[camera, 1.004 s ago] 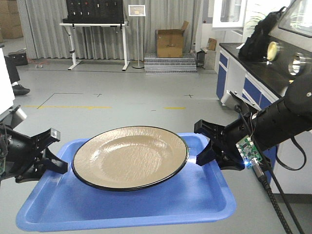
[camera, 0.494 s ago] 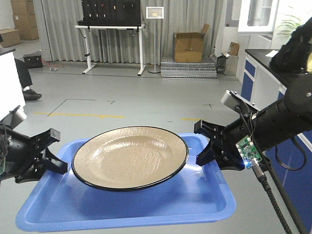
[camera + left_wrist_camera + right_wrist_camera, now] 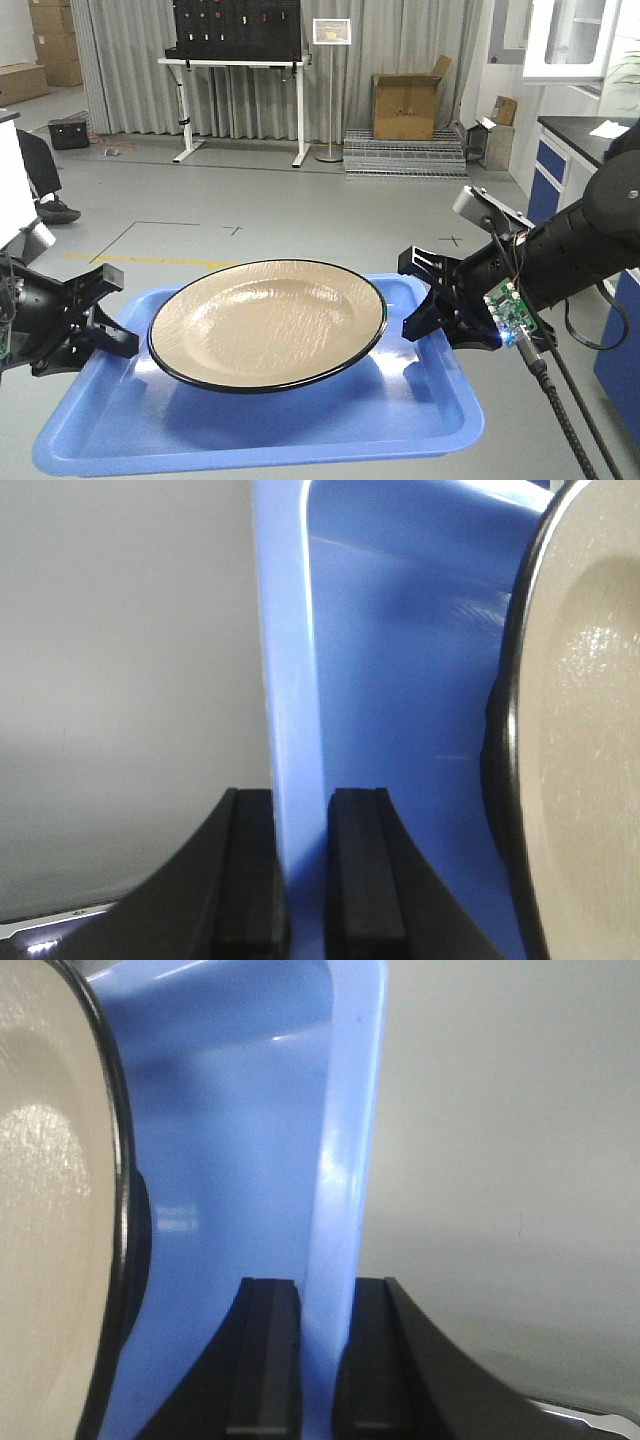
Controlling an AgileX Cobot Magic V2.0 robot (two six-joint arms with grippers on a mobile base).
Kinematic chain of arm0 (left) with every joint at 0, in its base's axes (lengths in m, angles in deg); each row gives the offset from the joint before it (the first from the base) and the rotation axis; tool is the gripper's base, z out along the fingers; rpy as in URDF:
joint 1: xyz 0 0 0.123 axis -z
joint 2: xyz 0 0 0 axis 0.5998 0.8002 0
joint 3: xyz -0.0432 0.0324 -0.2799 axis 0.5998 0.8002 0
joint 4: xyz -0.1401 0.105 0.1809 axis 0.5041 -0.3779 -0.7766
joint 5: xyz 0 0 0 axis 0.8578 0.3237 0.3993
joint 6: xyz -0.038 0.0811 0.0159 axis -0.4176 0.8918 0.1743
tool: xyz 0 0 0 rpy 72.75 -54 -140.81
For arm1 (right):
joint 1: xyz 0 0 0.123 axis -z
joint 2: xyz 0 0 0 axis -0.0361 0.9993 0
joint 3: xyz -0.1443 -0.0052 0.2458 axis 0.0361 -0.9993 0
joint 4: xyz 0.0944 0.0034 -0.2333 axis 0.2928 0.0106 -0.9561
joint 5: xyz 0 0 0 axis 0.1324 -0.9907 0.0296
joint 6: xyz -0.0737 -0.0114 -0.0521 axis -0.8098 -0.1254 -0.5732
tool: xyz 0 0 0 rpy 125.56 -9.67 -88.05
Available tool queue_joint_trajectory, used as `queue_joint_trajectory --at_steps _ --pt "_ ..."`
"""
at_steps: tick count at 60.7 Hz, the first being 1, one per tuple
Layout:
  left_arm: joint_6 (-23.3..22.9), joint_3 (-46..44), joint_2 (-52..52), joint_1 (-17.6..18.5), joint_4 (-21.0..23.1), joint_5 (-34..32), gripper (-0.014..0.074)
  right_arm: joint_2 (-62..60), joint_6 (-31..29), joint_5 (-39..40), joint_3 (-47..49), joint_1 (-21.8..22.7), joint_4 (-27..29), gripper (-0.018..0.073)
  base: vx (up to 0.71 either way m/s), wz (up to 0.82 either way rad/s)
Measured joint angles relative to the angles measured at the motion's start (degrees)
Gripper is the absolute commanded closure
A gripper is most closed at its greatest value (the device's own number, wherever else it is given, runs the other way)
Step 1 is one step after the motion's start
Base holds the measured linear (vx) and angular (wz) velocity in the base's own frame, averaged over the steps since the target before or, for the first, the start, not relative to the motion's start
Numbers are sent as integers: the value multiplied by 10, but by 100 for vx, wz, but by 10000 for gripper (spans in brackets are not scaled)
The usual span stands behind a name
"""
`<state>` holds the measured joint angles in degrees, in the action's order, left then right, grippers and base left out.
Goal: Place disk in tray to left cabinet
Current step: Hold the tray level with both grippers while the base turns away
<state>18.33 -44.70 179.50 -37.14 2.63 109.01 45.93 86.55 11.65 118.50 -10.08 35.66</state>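
tan disk [image 3: 266, 325] on tray [image 3: 300, 425], left hand [image 3: 301, 865] and right hand [image 3: 318, 1355] clamped on opposite tray rims

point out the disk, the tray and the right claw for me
disk [image 3: 268, 325]: front view, centre of its tan face
tray [image 3: 300, 430]: front view, bare blue floor near front rim
right claw [image 3: 318, 1360]: right wrist view, midway between fingertips, at the tray rim
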Motion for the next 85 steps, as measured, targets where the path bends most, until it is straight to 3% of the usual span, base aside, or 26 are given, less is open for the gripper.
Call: queue_joint_trajectory --at_steps 85 --pt "0 0 0 0 0 1 596 0 0 -2 0 0 0 563 68 -3"
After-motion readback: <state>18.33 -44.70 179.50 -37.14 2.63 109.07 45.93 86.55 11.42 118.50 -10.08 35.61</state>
